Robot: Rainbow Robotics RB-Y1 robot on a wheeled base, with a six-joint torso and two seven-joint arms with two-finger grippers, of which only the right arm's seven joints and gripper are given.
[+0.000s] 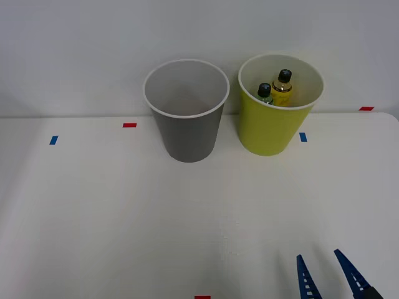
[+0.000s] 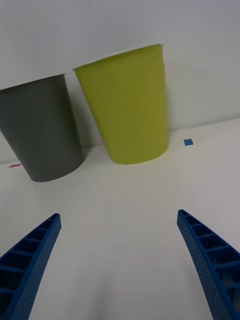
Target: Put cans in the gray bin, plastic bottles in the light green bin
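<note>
Your pincer (image 1: 325,274) is wide open, holding nothing. Both bottles (image 1: 282,87) already sit in the green bin (image 1: 268,134), well ahead of it. They look light and slick, so grab mid-body.

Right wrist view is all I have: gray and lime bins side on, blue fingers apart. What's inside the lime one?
Observer: From the front view, the round yellow-green plastic bin holds two small clear plastic bottles with black screw caps: a green one and a yellow-orange one.
Operator: And the gray one?
Observer: The round gray plastic bin with a white rim shows just its bare pale inside, no cans.
Operator: Anything left on the table?
Observer: On the white table I see red and blue tape marks; the right gripper hangs open over its near edge.
</note>
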